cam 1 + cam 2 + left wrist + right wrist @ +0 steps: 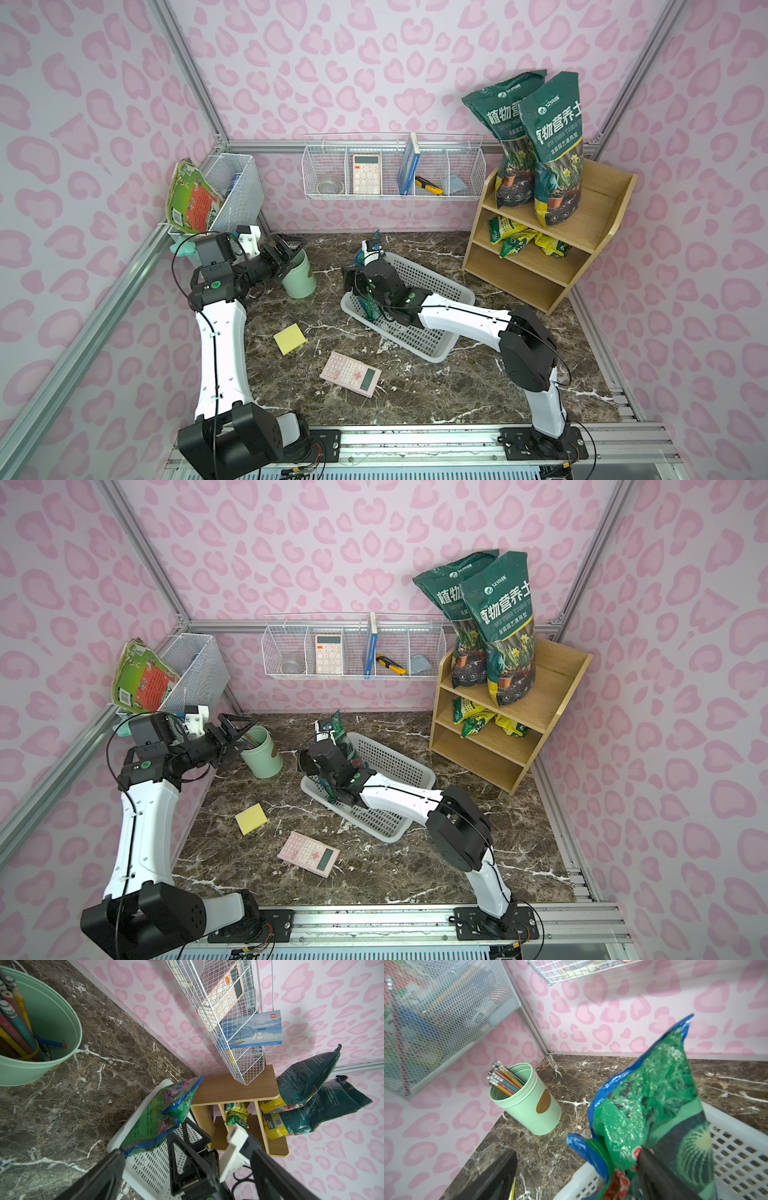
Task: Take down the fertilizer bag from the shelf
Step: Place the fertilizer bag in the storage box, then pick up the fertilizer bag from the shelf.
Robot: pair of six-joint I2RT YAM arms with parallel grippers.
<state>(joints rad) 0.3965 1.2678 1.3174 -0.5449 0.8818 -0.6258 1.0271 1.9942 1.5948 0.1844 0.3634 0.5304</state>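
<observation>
A green bag with blue edges [654,1095] stands tilted in the white perforated basket [419,340] at mid-table, also seen in a top view [340,737]. My right gripper [578,1153] is open around the bag's upper side. One finger [654,1172] touches the bag, while the other stands well apart from it. The light-wood shelf [598,208] at the back right carries two tall dark green bags [552,137] on its top tier and small yellow-green bags [523,241] on the middle tier. My left gripper [291,253] hangs open and empty over the green cup.
A mint cup of pencils [300,278] stands at the back left. A yellow sticky pad [289,338] and a pink calculator [350,374] lie toward the front. A white wire wall basket [392,166] hangs on the back wall and a mesh basket [237,187] on the left.
</observation>
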